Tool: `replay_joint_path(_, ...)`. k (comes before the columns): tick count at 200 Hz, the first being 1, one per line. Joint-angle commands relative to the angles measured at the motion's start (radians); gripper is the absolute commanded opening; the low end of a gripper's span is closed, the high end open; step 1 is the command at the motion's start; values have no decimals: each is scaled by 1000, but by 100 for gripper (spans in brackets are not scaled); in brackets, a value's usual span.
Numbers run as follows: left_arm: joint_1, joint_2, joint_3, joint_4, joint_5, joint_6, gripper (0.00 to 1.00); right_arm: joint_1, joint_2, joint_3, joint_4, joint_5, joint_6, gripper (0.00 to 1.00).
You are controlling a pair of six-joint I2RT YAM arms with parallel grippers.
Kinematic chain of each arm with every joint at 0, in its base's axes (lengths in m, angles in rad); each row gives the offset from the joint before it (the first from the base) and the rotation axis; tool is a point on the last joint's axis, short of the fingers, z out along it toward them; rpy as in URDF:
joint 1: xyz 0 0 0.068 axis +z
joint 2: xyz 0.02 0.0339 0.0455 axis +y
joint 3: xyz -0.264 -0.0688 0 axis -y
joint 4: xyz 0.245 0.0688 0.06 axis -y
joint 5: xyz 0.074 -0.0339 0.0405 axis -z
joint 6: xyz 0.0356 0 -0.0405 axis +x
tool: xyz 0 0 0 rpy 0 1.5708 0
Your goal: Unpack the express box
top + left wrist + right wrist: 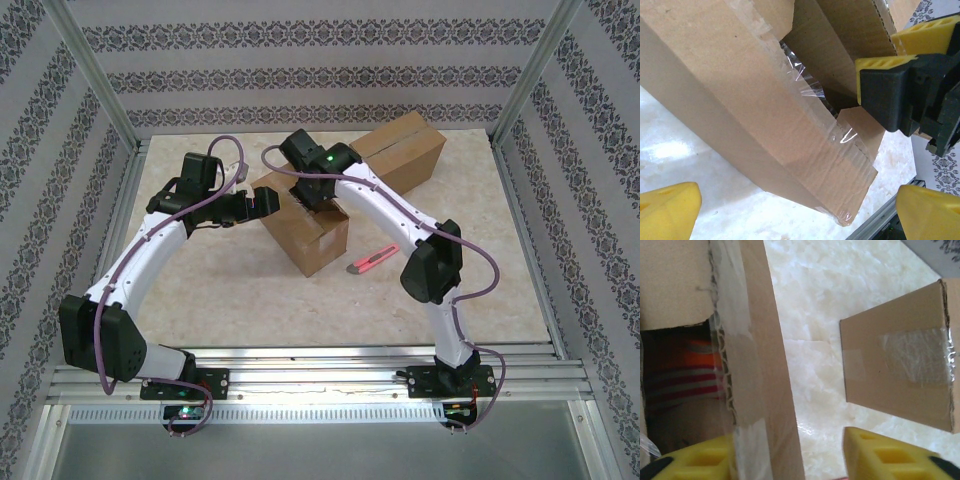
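Note:
The express box (310,238) is a brown cardboard carton at mid-table with its top flaps raised. My right gripper (318,198) reaches down into its top. In the right wrist view my right gripper (790,460) is open and straddles one taped upright flap (762,380), one yellow finger (695,460) inside and the other outside, apart from the flap. Something orange with red stripes (682,370) lies inside. My left gripper (268,203) is open at the box's left side. From the left wrist, my left gripper (800,215) faces a taped flap (765,115), not touching it.
A second, closed cardboard box (402,150) lies at the back right, close behind the open one. A red utility knife (372,261) lies on the table to the right of the express box. Metal frame posts and patterned walls enclose the table.

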Motion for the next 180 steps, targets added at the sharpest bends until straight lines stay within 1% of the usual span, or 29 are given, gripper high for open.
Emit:
replay_joint_path(1,0,-27,2,-36,-9,28,100,-14,22,46,-6,-10,-4,36)
replay_joint_path(29,0,-28,4,-44,-13,32,100,-14,20,60,-15,-21,-1,18)
replay_joint_path(50,0,-27,6,-57,-22,36,100,-18,2,60,-29,-47,15,0)
replay_joint_path(63,0,-29,6,-65,-29,43,100,-27,-20,52,-40,-97,40,0)
replay_joint_path(75,1,-29,6,-73,-40,47,100,-39,-57,19,-27,-173,74,0)
replay_joint_path(99,0,-35,7,-93,-55,59,100,-77,-172,-131,85,-394,176,0)
replay_joint_path(118,0,-36,16,-111,-71,69,100,-104,-288,-308,261,-561,280,0)
replay_joint_path(134,0,-37,32,-134,-84,81,100,-129,-377,-454,416,-670,391,0)
replay_joint_path(167,-5,-40,82,-203,-134,121,100,-171,-534,-749,765,-799,630,0)
replay_joint_path(180,-16,-35,117,-239,-163,140,100,-181,-582,-858,907,-825,727,0)
